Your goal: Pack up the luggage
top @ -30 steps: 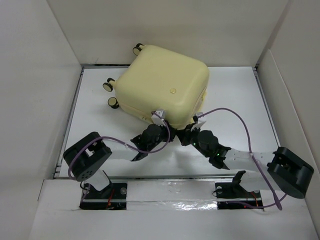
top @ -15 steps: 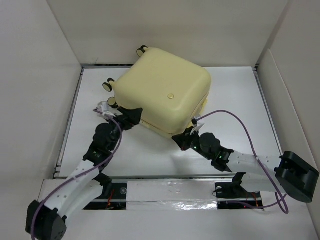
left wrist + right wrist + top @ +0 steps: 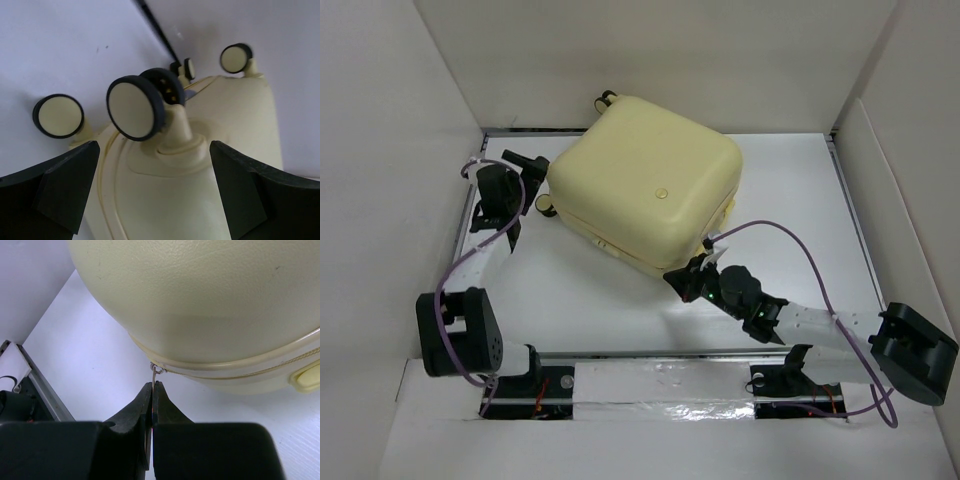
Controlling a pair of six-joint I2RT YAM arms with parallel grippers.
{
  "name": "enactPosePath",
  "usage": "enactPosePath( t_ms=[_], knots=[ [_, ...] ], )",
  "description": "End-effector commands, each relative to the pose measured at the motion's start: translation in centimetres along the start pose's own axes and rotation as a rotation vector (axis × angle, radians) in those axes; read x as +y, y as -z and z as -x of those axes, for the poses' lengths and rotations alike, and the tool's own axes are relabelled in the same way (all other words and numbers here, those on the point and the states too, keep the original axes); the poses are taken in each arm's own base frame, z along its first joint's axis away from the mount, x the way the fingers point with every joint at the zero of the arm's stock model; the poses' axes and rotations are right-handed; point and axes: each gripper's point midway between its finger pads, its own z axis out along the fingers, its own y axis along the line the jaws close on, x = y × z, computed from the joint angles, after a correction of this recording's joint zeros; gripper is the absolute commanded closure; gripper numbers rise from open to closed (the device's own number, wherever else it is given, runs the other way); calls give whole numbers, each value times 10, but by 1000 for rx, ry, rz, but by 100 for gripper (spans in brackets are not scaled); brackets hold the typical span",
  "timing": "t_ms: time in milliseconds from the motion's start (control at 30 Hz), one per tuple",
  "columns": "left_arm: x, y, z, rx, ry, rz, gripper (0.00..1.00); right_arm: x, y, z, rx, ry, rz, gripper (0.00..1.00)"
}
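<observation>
Pale yellow and hard-shelled, the suitcase (image 3: 645,190) lies closed on the white tabletop (image 3: 600,310), toward 12 o'clock from the arm bases. Its shell has a fine leathery grain, rounded corners and a softly domed lid. A raised seam (image 3: 225,371) with the zip line runs around its middle.

At the case's 6 o'clock edge the right pincer (image 3: 152,390) is pressed tight on the thin metal zip pull (image 3: 153,374), a slim wire tab with a small ring at its top. At the 9 o'clock end the left pincer (image 3: 152,167) stands wide, holding nothing. Its dark fingers flank the stem of a wheel (image 3: 135,107), a smooth cream disc with a black rubber rim.

The hold on the pull looks slight. The tab is narrow and slick, so a tug off the zip line could slip it out of the fingers or bend it. The case is probably light and rests on a smooth surface, so a pull on the zip may slide or turn it unless the left side braces it. Closing on the swivelling wheel could let the case twist away.
</observation>
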Motion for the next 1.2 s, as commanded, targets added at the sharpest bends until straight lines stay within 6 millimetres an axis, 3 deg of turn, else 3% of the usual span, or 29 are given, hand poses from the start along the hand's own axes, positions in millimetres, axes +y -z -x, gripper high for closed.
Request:
enactPosePath(
  t_ms=[0,133,300,433,667,733,900,1067,1167],
  knots=[
    [-36,-4,14,15,4,-83,8,44,6,16,-38,-7,184,100],
    [-31,-29,11,43,-8,-51,8,41,6,10,-25,-10,180,100],
    [-42,-48,12,62,-4,-81,8,47,7,0,10,-6,214,100],
    [-34,-67,4,103,9,-57,9,45,8,-3,19,-9,213,100],
    [-38,-76,4,89,48,-91,17,46,10,-8,31,-9,214,100],
    [-42,-81,6,87,54,-98,23,45,10,-9,35,-10,210,100],
    [-46,-92,8,88,63,-108,49,44,9,-11,38,-11,206,100],
    [-47,-102,2,127,85,-115,63,42,9,-12,45,-10,196,100],
    [-50,-100,-1,137,110,-136,98,40,9,-12,44,-9,190,100]
  ],
)
